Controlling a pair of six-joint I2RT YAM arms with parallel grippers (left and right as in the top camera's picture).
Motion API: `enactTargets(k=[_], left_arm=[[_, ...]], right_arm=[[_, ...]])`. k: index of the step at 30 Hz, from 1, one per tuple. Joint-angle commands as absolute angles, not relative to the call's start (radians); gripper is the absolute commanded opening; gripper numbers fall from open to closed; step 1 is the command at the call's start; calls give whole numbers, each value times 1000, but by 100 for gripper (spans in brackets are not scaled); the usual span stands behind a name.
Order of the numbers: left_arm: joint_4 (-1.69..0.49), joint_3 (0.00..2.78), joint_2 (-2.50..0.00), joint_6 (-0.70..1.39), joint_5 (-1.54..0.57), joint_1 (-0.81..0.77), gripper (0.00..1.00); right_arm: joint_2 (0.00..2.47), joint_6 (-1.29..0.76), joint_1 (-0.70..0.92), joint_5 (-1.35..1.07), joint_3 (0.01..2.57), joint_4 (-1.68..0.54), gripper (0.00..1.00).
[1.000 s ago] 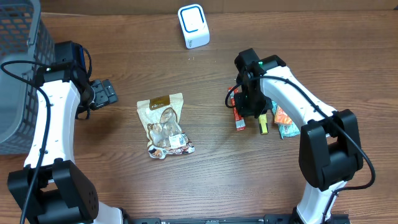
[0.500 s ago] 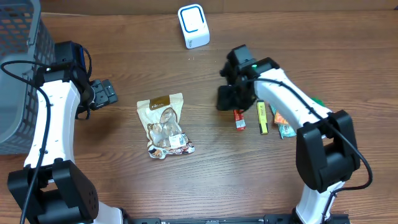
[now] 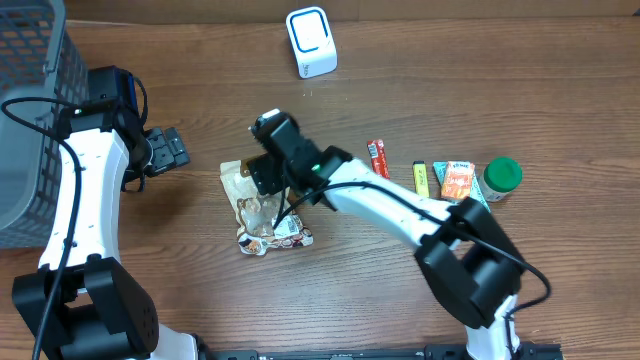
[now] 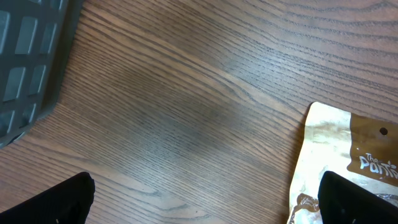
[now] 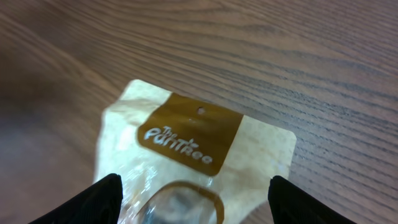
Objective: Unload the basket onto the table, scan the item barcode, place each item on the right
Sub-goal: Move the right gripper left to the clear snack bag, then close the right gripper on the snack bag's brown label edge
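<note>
While the right gripper (image 3: 268, 172) hangs over the top end of the snack pouch (image 3: 268, 215), the pouch lies flat on the wooden table (image 3: 400, 290), roughly midway between the two arms. Its brown header band points away from the robot, and a white label (image 3: 291, 228) sits at its near end. The print on that label is too small to read.

In the right wrist view the two fingers (image 5: 102, 198) stand wide apart, one on each side of the pouch's clear window. They are spread and grasp nothing. The tips do not touch the pouch.

The left gripper (image 3: 172, 150) sits to the left of the pouch, near it but apart from it. Its fingers (image 4: 59, 205) are spread fully, with only bare wood between them. A corner of the pouch shows at the right edge of the left wrist view.

Beyond the pouch, toward the far edge of the table and a little to the right, stands the white scanner (image 3: 311, 42), well apart from the pouch. Far to the left of the pouch, past the left arm, is a grey mesh basket (image 3: 30, 90).

To the right of the pouch a row of small goods lies on the wood: a red stick (image 3: 377, 158), a yellow stick (image 3: 421, 178), an orange packet (image 3: 458, 180) and, farthest out, a green-capped jar (image 3: 503, 173). The right arm stretches across in front of them to reach the pouch.
</note>
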State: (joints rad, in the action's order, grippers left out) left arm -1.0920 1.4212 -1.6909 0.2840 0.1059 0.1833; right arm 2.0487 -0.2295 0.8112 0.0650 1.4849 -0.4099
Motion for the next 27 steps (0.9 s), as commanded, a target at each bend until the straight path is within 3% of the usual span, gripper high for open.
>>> enactTargets(k=[1,14,17,21,27], left_arm=[[-1091,1435,-1698,269,107,176,100],[-1091,1435,-1698,269,107,176,100],[-1091,1435,-1698,269,107,176,100],[-1091,1435,-1698,269,107,176,100],[-1091,1435,-1698,269,107,176,100]], right_arm=[[2114,-237,809,194,1486,-394,76],[2045,-637,680,222,1486,-687,85],[1995,-619,653,160,1486,-784,86],[1966,-426,635,-39,1487,-889,85],[1959,-256,575,-150,1488,-884,84]])
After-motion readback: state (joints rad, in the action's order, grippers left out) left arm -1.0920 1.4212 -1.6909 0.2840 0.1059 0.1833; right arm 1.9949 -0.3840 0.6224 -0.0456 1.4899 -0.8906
